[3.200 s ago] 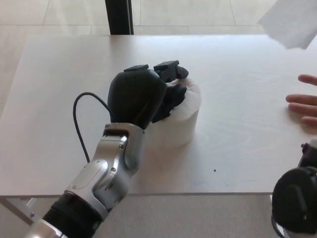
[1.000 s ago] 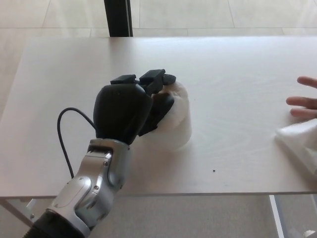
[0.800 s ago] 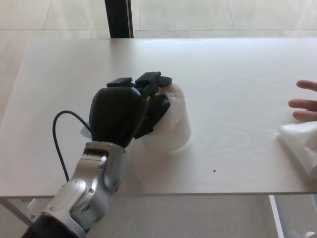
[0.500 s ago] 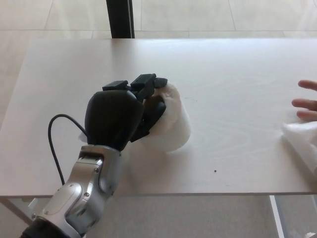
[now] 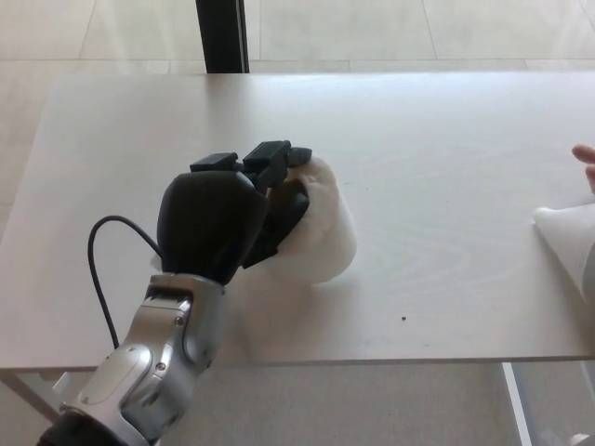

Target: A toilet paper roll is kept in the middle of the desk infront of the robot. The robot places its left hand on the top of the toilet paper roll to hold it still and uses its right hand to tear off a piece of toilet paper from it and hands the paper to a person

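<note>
The white toilet paper roll (image 5: 321, 243) was found near the middle of the pale wooden desk (image 5: 437, 139), tipped to the right rather than standing squarely as it had three seconds before. It was held from above by the black left hand (image 5: 232, 218), whose thick fingers (image 5: 265, 163) were curled over the roll's top and left side, closed on it. Over the last second the hand and roll had stayed nearly still, and the tilt had hardly changed. A black cable (image 5: 107, 269) was looped beside the silver forearm (image 5: 153, 362). At the right edge, a torn white sheet of paper (image 5: 569, 237) was seen just below a person's fingertips (image 5: 586, 160), which had been pulled back toward the frame's border. The right hand was not in view. The handover was judged to be finished or nearly so, with only the left hand's release left.
</note>
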